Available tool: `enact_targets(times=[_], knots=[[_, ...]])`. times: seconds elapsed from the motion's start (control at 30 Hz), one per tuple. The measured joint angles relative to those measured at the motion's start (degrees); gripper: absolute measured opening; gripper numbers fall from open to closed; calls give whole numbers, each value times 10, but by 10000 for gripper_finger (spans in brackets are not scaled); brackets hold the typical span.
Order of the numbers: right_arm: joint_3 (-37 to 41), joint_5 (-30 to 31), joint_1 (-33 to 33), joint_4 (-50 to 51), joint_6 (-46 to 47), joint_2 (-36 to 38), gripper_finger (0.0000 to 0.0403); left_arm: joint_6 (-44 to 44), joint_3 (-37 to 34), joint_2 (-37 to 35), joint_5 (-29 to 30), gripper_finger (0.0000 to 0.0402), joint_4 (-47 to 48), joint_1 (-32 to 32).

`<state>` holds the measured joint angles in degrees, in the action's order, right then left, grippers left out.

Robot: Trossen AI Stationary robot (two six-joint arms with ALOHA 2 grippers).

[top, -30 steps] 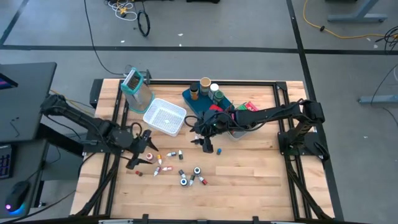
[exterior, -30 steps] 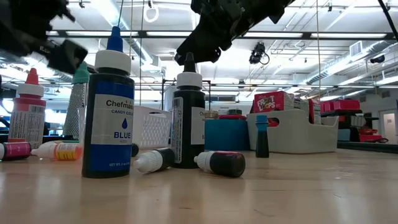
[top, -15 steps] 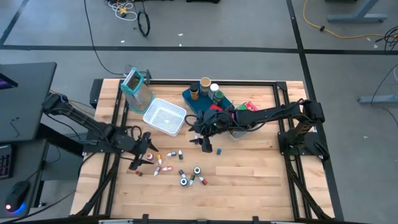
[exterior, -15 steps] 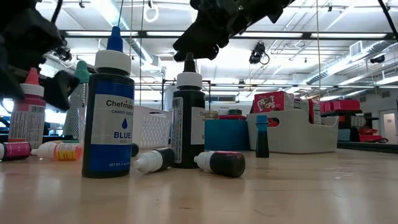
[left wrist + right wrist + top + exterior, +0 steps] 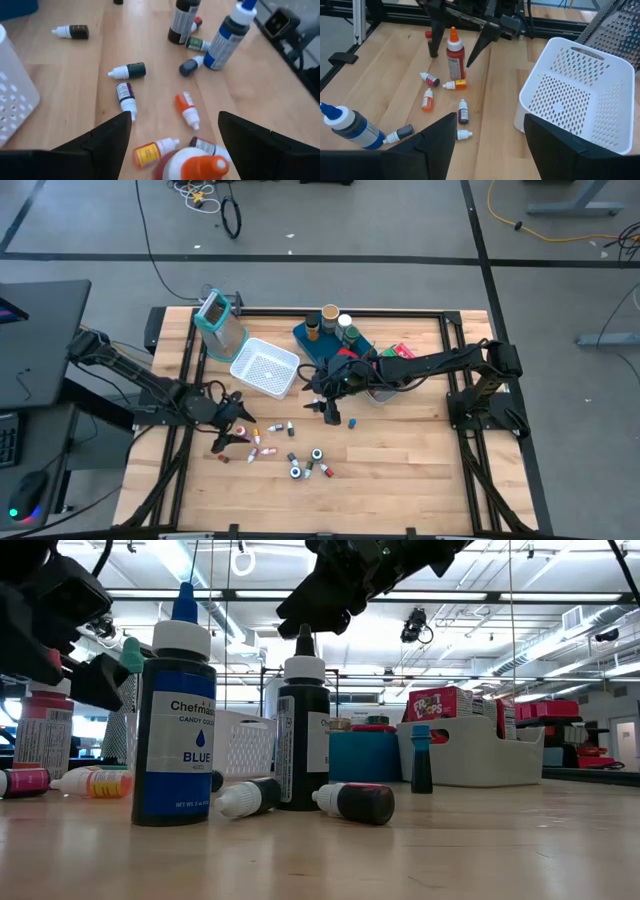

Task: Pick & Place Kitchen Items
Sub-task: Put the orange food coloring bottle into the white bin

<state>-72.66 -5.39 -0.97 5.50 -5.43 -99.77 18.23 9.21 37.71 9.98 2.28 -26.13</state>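
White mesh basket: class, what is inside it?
The basket shows only its own perforated floor and walls in the right wrist view, and looks just as bare from above. Its near wall hides a strip of floor, so that corner cannot be checked.

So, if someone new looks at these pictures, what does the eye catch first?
Probably the scatter of small dropper bottles lying near the table's front, with a tall blue bottle standing large in the low view. Next, the left tool, fingers open on either side of an upright red bottle. Behind them sits the white mesh basket.
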Motion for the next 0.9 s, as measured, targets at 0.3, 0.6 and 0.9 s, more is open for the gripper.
enact_targets(times=[0.3,0.6,0.9], knots=[[0,0,0,-2,0,0,240,79,0,4,3,303,-3,0],[0,0,0,-4,0,0,240,110,0,23,-9,243,-2,0],[0,0,0,-4,0,0,240,49,1,75,38,148,-7,0]])
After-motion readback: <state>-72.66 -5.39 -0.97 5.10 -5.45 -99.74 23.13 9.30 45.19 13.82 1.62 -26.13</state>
